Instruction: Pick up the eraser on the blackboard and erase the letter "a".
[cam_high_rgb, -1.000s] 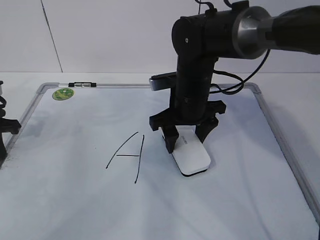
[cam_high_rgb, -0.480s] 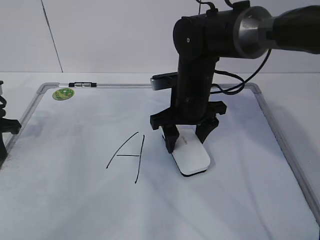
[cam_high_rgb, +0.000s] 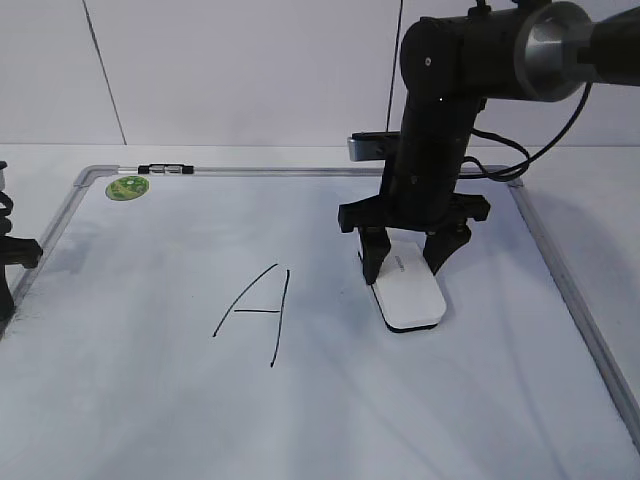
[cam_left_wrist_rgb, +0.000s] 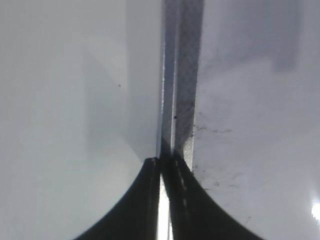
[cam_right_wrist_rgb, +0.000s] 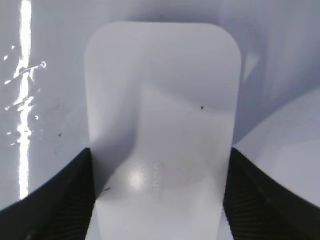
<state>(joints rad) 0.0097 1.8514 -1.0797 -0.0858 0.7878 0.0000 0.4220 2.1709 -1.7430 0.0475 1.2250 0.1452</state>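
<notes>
the right gripper (cam_high_rgb: 411, 262) squeezes the eraser (cam_high_rgb: 410, 292) by its sides, pressing it flat on the blackboard (cam_high_rgb: 150, 400) to wipe. the left gripper (cam_left_wrist_rgb: 161, 165) is pinched together.

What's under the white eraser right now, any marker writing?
The white rounded plastic eraser lies flat on the white dry-erase blackboard, gripped by the right end effector. Only its dark underside edge shows; any writing beneath is covered. The tall black "A" sits apart, untouched.
</notes>
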